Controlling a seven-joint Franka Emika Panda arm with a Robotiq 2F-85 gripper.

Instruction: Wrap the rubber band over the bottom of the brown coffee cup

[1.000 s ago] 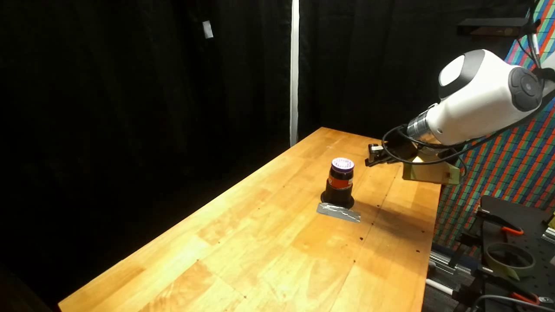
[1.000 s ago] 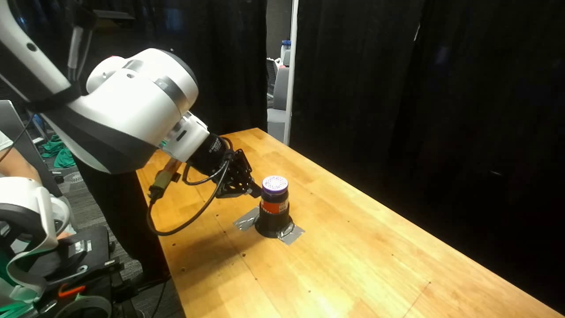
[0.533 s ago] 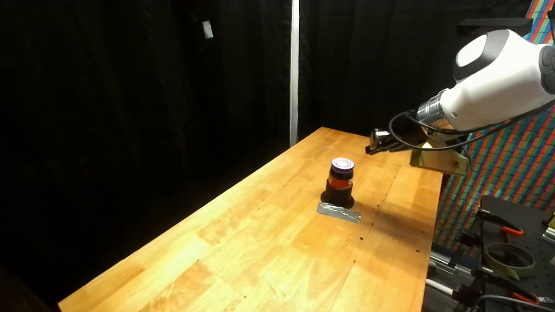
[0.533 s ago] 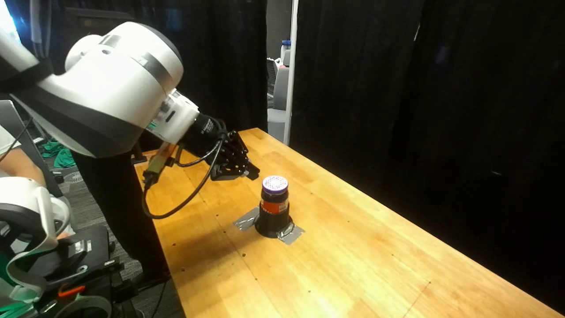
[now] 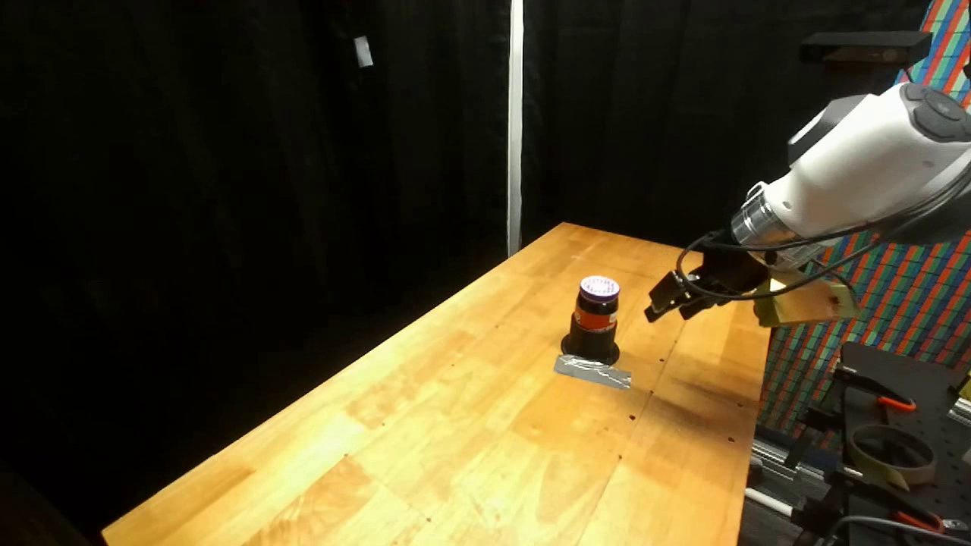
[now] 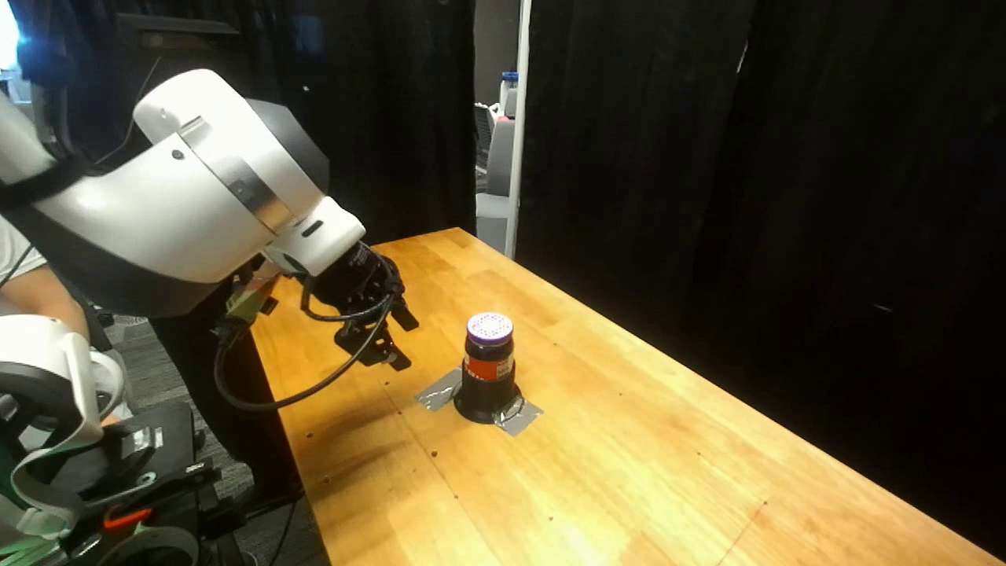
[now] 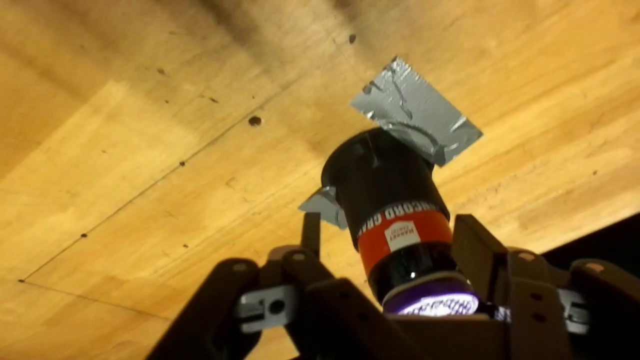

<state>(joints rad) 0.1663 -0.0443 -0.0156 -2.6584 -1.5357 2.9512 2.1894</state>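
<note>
A dark jar (image 7: pixel 404 237) with a red-orange label and a purple-edged white lid (image 7: pixel 440 304) stands upright in a black holder (image 6: pixel 481 402) on the wooden table. A thin pale ring runs just under the lid. My gripper (image 6: pixel 402 339) is open in the air on the robot's side of the jar, apart from it in both exterior views. In the wrist view its fingers (image 7: pixel 311 232) appear to either side of the jar, with nothing gripped. The rubber band and the brown coffee cup are hidden or out of view.
Grey tape strips (image 7: pixel 425 115) lie at the holder's base. In an exterior view a dark side shelf (image 5: pixel 872 368) with a tape roll (image 5: pixel 923 472) is beyond the table's (image 5: pixel 485 432) edge. Black curtains (image 6: pixel 747 141) hang behind, and a person's arm (image 6: pixel 51 295) shows beside the arm.
The gripper, shut near the jar's side a second ago, first rose and drew back. Now it is lower, further from the jar, turned and opened. The jar and holder have stayed put.
</note>
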